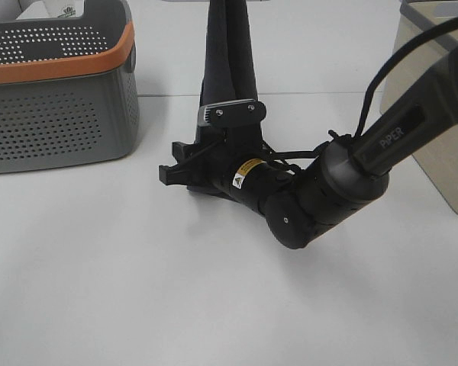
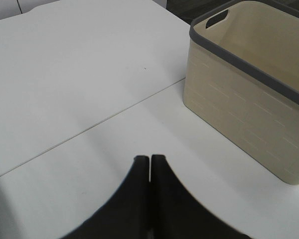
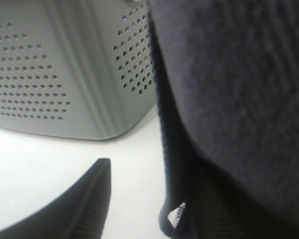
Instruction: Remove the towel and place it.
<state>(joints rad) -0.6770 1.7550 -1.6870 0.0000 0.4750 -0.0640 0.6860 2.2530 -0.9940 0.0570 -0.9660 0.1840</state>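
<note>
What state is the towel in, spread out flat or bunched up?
Bunched. The towel hangs in narrow long folds, not spread on the table; its top end is out of view.

The right arm [image 1: 401, 133] reads "PIPER"; a yellow warning sticker [image 1: 249, 169] sits on its wrist.

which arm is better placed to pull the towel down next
Probably right. The right fingers stand open at the lower end of the hanging towel, one beside the cloth. The left fingers are shut, facing the beige basket, with no towel in their wrist view.
</note>
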